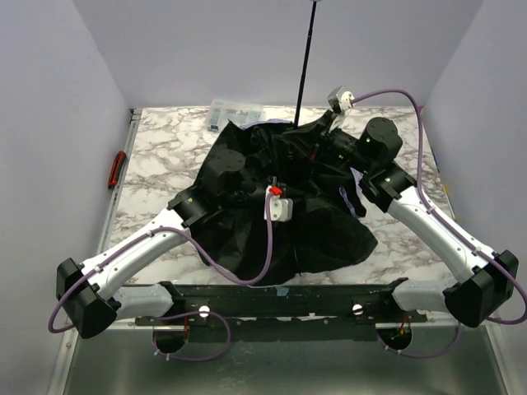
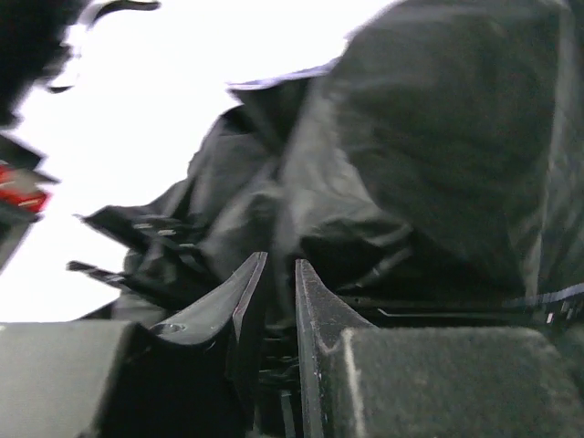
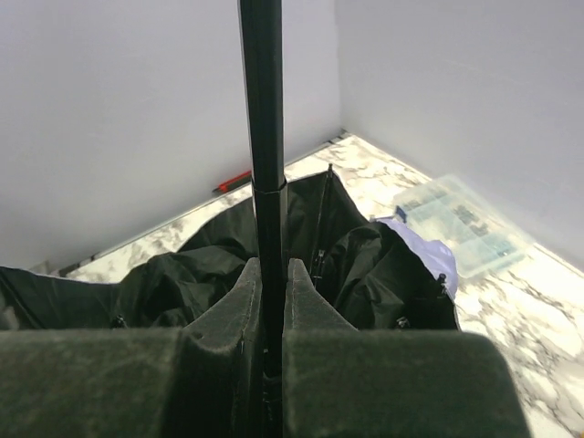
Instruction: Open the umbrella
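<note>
Right jaws around umbrella shaft

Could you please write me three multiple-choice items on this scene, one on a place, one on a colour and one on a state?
1. Where does the clear box lie?
A. at the far edge of the table, beyond the umbrella canopy
B. at the table's near edge
C. on top of the canopy

2. What colour is most of the canopy fabric in view?
A. yellow
B. black
C. green

3. In what state is the right end effector?
A. wide open above the table
B. shut on the clear box
C. shut on the umbrella's shaft

Answers: 1 A, the top view shows the box past the fabric's far side; 2 B, black fabric spreads across the table; 3 C, the right wrist view shows both fingers pressed against the black shaft.
</note>
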{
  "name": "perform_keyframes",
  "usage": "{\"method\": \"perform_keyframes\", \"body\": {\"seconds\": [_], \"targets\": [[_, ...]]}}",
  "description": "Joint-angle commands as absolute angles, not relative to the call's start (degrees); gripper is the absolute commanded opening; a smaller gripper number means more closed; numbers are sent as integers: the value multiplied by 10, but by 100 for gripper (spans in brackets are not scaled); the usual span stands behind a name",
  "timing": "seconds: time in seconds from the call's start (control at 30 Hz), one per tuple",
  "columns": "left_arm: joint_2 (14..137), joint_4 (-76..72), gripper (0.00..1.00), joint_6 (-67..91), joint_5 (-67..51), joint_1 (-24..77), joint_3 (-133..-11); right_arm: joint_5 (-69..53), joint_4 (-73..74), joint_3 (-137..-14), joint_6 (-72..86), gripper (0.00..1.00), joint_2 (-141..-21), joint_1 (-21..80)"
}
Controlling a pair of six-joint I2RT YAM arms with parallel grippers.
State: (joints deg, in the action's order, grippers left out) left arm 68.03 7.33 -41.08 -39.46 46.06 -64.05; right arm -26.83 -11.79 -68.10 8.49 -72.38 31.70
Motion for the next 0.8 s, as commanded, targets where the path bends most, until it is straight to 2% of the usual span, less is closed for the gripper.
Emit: {"method": "perform_keyframes", "body": {"seconds": [0.0,0.13,0.43,0.77], "targets": [[659,147,20,-475,-407,489,-607,-149,-141,-722,105,0,-742,320],[642,147,20,-482,-390,488,-596,-131,-136,-727,104,1,-747,321],[655,3,24,-390,-265,476,-649,-94,-109,-707,81,1,-737,347],[737,8,23,-437,-149,494,-703,-30,-114,-708,53,1,-739,386]]}}
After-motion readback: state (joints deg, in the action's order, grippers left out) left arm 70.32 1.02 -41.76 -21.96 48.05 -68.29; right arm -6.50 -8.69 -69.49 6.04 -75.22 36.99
